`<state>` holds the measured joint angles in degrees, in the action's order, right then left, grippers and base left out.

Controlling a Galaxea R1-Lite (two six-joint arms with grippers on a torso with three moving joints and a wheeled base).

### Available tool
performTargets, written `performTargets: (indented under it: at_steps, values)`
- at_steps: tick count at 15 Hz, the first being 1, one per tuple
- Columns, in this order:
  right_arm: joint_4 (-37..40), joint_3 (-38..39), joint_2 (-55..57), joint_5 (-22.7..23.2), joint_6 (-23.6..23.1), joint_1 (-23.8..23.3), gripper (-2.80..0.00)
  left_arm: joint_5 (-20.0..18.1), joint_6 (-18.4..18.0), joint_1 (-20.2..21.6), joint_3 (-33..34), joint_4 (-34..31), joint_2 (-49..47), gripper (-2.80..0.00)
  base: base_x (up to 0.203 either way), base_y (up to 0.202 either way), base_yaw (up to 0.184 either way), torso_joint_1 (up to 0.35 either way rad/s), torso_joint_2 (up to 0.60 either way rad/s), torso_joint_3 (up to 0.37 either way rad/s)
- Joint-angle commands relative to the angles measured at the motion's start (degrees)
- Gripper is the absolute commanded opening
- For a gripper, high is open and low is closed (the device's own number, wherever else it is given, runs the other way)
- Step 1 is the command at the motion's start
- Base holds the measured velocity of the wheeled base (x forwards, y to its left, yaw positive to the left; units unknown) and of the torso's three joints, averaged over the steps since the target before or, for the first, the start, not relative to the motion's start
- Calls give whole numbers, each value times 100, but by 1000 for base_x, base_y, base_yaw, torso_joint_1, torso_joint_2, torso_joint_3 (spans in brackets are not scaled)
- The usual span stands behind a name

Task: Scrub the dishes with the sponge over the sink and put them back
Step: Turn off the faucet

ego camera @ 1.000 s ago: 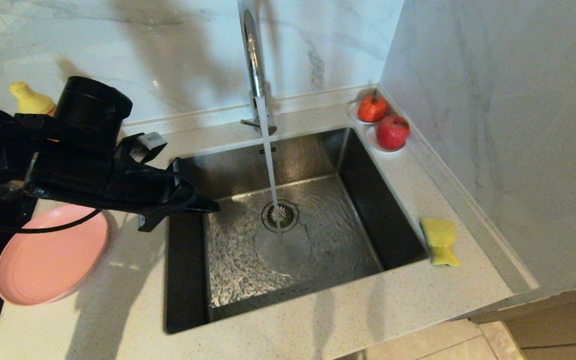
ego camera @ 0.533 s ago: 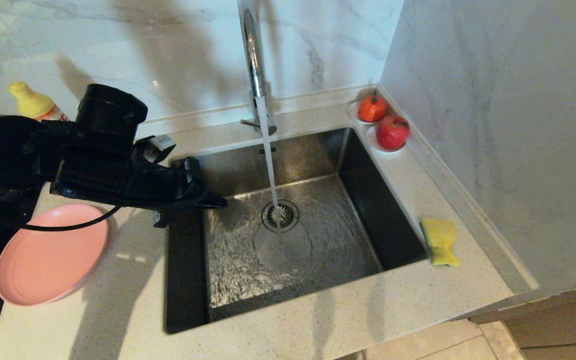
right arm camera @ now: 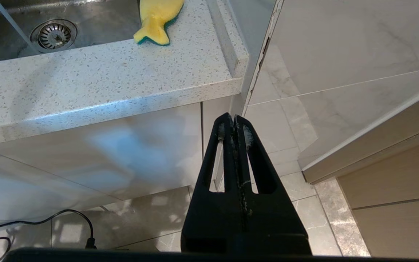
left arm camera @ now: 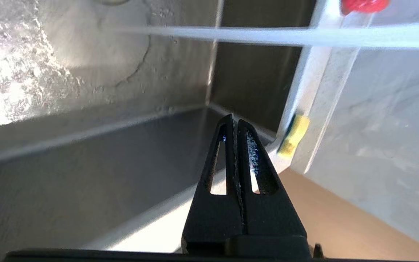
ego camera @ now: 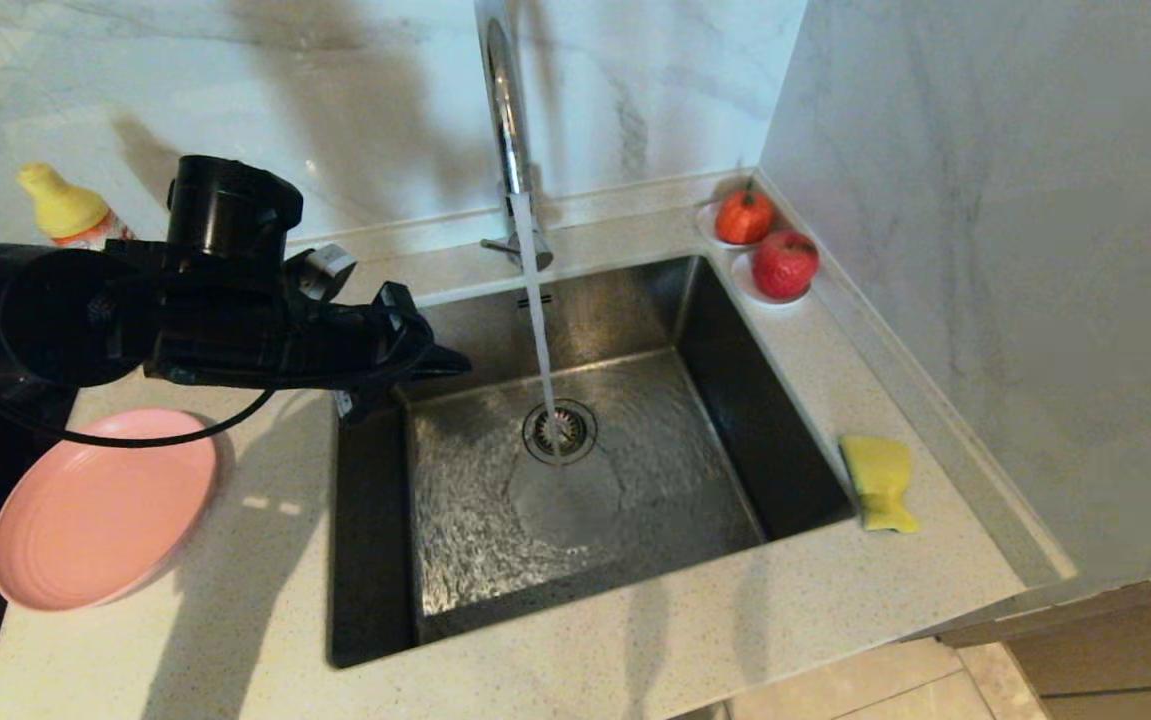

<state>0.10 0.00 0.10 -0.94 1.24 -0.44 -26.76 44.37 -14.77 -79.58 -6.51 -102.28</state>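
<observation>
Pressed flat together and gripping nothing, the fingers of the left gripper (ego camera: 440, 362) hang over the sink's (ego camera: 375, 560) left rear corner, with the forearm reaching in level from beyond the sink's left rim. Left of the sink, on the counter (ego camera: 265, 600), the pink plate (ego camera: 100, 510) lies empty and flat, below and in front of that forearm. Water (ego camera: 538, 330) from the faucet (ego camera: 505, 110) falls onto the drain (ego camera: 560, 430) at the middle of the sink. Across the sink from the fingertips, the sponge (ego camera: 880, 482) rests on the counter just beside the sink's right rim, its long axis running roughly along that rim, yellow face up. In the left wrist view the closed tips point almost straight at it over the basin. The right gripper (right arm camera: 234, 125), fingers also shut and empty, hangs low in front of the cabinet (right arm camera: 122, 145), below the counter edge near the sink's right front corner. By my reading it is the nearer one to the sponge, yet it looks parked.
</observation>
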Motion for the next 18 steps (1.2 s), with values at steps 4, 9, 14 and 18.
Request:
performTargets:
  at_steps: [4, 9, 14, 18]
  values:
    - [-1, 0, 8, 6, -1, 0, -280, 1, 151, 1, -35, 456, -241, -280, 0, 0, 0, 0, 0, 0]
    - [-1, 7, 8, 1, -1, 0, -280, 25, 184, 1, -231, 659, -442, -280, 0, 0, 0, 0, 0, 0]
    - [-1, 1, 8, 5, 1, 0, -280, 101, 368, 36, -442, 1008, -555, -280, 0, 0, 0, 0, 0, 0]
    - [-1, 5, 8, 6, 3, 0, -280, 123, 389, 36, -649, 1034, -683, -280, 0, 0, 0, 0, 0, 0]
